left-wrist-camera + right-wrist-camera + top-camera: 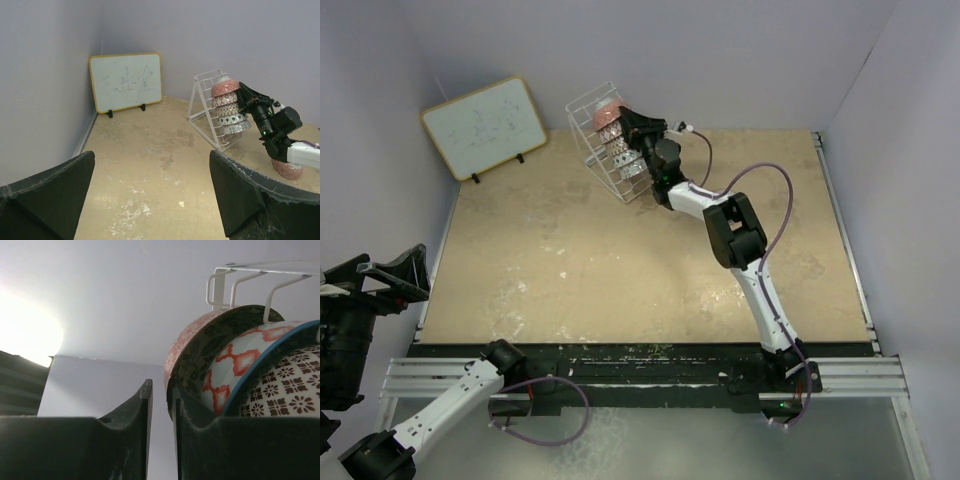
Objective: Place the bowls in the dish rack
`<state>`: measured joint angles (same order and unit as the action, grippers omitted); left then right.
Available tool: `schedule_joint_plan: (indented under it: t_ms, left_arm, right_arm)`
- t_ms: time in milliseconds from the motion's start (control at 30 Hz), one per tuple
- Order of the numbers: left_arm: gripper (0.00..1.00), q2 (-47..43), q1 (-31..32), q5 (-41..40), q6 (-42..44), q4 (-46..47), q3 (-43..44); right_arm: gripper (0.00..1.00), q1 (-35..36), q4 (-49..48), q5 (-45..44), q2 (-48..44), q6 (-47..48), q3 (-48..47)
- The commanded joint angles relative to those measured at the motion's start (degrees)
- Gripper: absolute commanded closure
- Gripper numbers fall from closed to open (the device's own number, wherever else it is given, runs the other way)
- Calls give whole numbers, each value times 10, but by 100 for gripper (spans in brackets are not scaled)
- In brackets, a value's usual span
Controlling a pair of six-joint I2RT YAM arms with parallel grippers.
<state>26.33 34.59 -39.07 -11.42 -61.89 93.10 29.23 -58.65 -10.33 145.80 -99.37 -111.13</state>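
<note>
The white wire dish rack (588, 135) stands tilted at the back of the table, with several patterned bowls on edge in it. The topmost is a pink bowl (608, 114) (224, 89) (190, 337); a pale bowl with red diamonds (235, 365) sits in front of it. My right gripper (624, 122) (161, 390) is at the pink bowl's rim. Its fingers stand a little apart, with only wall in the gap; the rim lies against the right finger (200, 415). Another pink bowl (287, 170) sits on the table under the right arm. My left gripper (380, 272) (151, 160) hangs wide open at the near left, holding nothing.
A wood-framed whiteboard (485, 127) (126, 81) leans on the back left wall. Grey walls enclose the table on three sides. The right arm (735, 235) stretches diagonally from the near edge to the rack. The scuffed tan tabletop (620, 270) lies between the arms.
</note>
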Motion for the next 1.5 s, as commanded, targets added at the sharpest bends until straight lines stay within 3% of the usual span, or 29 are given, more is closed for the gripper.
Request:
schedule_joint_plan:
  t_ms: [0, 467, 833, 1100, 1367, 1467]
  left_arm:
    - [1, -5, 4, -4, -4, 7, 2]
    - [1, -7, 5, -4, -5, 8, 3]
    - [1, -8, 6, -7, -4, 10, 2]
    - [1, -6, 11, -12, 0, 14, 1]
    - [1, -6, 13, -6, -11, 21, -10]
    - [1, -6, 14, -3, -17, 22, -17]
  right_arm:
    - [73, -1, -31, -27, -61, 4, 12]
    - [47, -1, 44, -34, -110, -10, 71]
    - [44, -2, 207, -1, -134, -48, 66]
    - [44, -3, 178, -10, -178, -37, 125]
    - [43, -3, 163, 4, -283, 17, 224]
    - [37, -4, 210, 7, -340, 72, 261]
